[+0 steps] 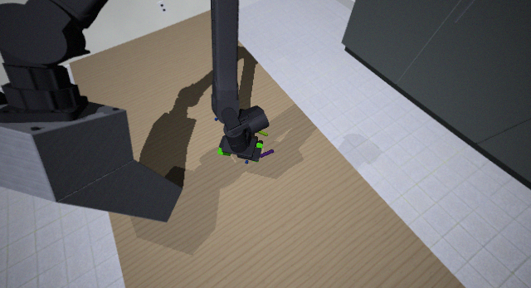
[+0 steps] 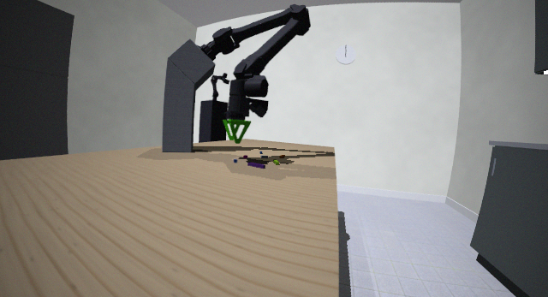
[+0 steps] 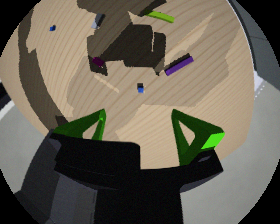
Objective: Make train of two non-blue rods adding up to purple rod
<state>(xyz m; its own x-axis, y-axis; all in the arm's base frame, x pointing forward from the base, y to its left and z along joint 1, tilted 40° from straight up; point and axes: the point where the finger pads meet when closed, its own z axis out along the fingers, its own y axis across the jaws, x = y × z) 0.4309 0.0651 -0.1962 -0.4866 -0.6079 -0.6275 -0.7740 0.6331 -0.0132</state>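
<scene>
My gripper (image 1: 241, 149) (image 2: 236, 140) (image 3: 138, 112) is open and empty, above the table near the rods. The purple rod (image 1: 267, 153) (image 2: 256, 164) (image 3: 179, 66) lies flat, ahead and right of the fingers in the wrist view. The lime rod (image 1: 263, 134) (image 2: 276, 162) (image 3: 161, 17) lies beyond it. The magenta rod (image 2: 245, 157) (image 3: 98, 62) and the grey rod (image 2: 264, 157) (image 3: 98, 21) lie apart in shadow at the wrist view's upper left. The orange rod (image 2: 282, 156) shows only in the exterior view. The arm hides magenta, grey and orange in the top view.
One blue rod (image 1: 246, 162) (image 2: 235, 161) (image 3: 140, 90) lies just ahead of the fingers in the wrist view. Another blue rod (image 1: 216, 119) (image 2: 261, 152) (image 3: 52, 28) lies farther off. The arm's shadows cross the wooden table (image 1: 315, 222) (image 2: 171, 228).
</scene>
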